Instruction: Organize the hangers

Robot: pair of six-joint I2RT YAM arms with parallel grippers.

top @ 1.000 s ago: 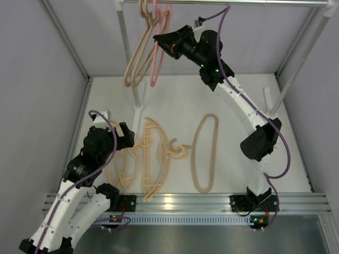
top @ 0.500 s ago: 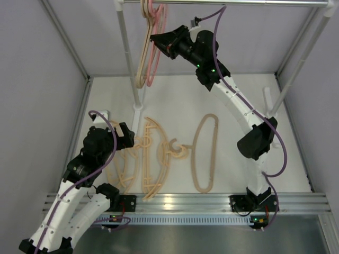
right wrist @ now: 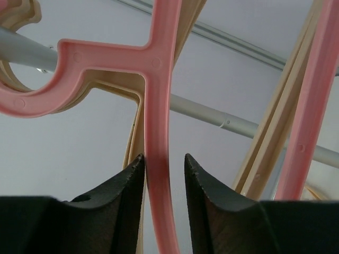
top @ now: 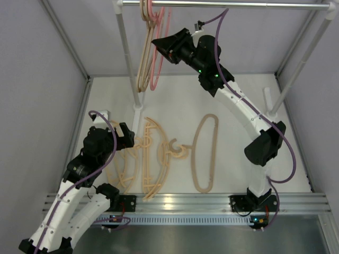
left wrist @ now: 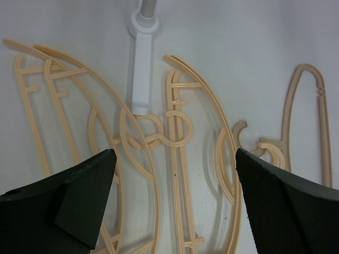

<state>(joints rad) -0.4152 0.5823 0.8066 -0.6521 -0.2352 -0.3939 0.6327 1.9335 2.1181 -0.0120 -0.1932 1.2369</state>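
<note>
1. The left gripper (top: pixel 127 138) hangs wide open and empty over the table, below and in front of the rail (top: pixel 238 4). Dropping straight down, its fingers could pin two hangers at once.
2. The tan hangers (top: pixel 148 159) lie on the table (top: pixel 238 106) in front of the rail's left end, their hooks and crossbars interlocked. One overlaps the pole foot (left wrist: pixel 142 69). Lifting one would likely drag its neighbours or catch on that foot.
3. The pink hanger (right wrist: pixel 159 132) hooks over the rail near its left end, hard against the beige hangers (top: pixel 144 53) already hung there. A sideways nudge could set the whole bunch swinging or unseat a hook.
4. The right gripper (right wrist: pixel 164 157) sits just under the rail. Its jaws are narrowly parted around the pink neck and seem not to pinch it. With gaps that thin, pulling back at an angle could snag the neck and tug the hook off the rail.
5. The loop hanger (top: pixel 194 153) lies on the table with its hook against a tan hanger's hook, in front of the rail's middle. It lies flat and thin, so fingers may skid off it.
</note>
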